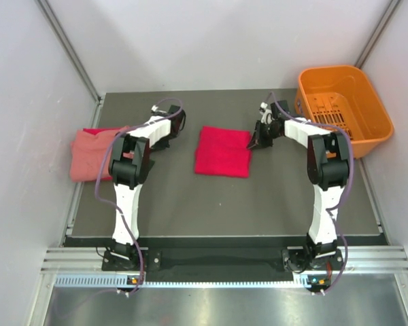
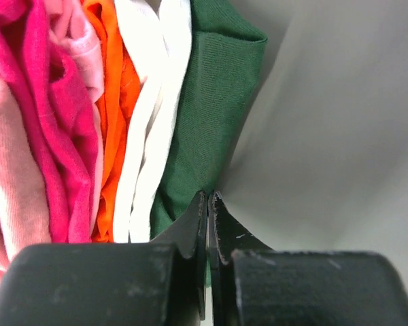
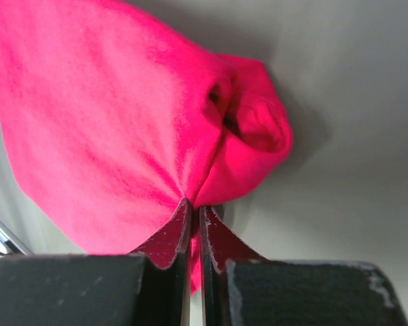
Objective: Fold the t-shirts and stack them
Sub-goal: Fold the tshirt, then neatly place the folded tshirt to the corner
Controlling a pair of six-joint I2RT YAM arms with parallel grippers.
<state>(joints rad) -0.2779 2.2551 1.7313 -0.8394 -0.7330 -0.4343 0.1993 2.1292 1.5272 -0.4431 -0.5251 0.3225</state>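
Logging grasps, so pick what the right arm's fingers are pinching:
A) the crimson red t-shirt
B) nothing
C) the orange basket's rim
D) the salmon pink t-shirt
A: in the right wrist view the right fingers are shut on a fold of the crimson red t-shirt.

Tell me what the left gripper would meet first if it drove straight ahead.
The green shirt. The left gripper is shut with its tips right at that shirt's edge, seemingly pinching it, so going straight on would most likely just press deeper into that cloth.
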